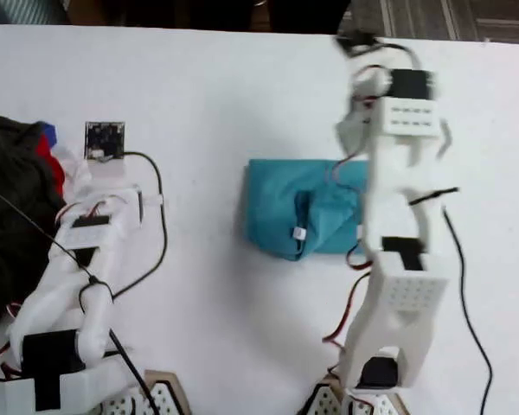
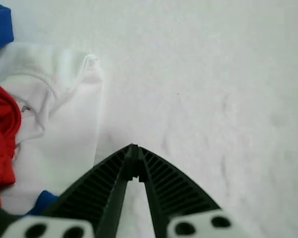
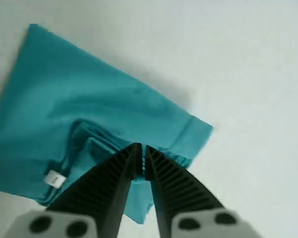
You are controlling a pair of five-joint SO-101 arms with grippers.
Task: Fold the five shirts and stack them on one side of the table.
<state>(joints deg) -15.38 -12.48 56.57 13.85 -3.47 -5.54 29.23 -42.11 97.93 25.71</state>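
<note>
A folded teal shirt (image 1: 298,212) lies in the middle of the white table (image 1: 208,95), a small white tag on its folded edge. In the right wrist view my right gripper (image 3: 139,148) is shut with nothing in it, its tips over the teal shirt (image 3: 99,104) near a sleeve hem. At the table's left edge a pile holds a black shirt (image 1: 9,207), a red shirt (image 1: 50,164), a blue shirt (image 1: 47,131) and a white shirt (image 1: 72,162). My left gripper (image 2: 134,149) is shut and empty beside the white shirt (image 2: 64,124), with the red shirt (image 2: 2,134) close by.
The right arm (image 1: 398,259) stretches over the teal shirt's right side. The left arm (image 1: 78,259) lies along the pile, and its black cable (image 1: 160,225) loops across the table. Bare tabletop spreads between the pile and the teal shirt and along the far edge.
</note>
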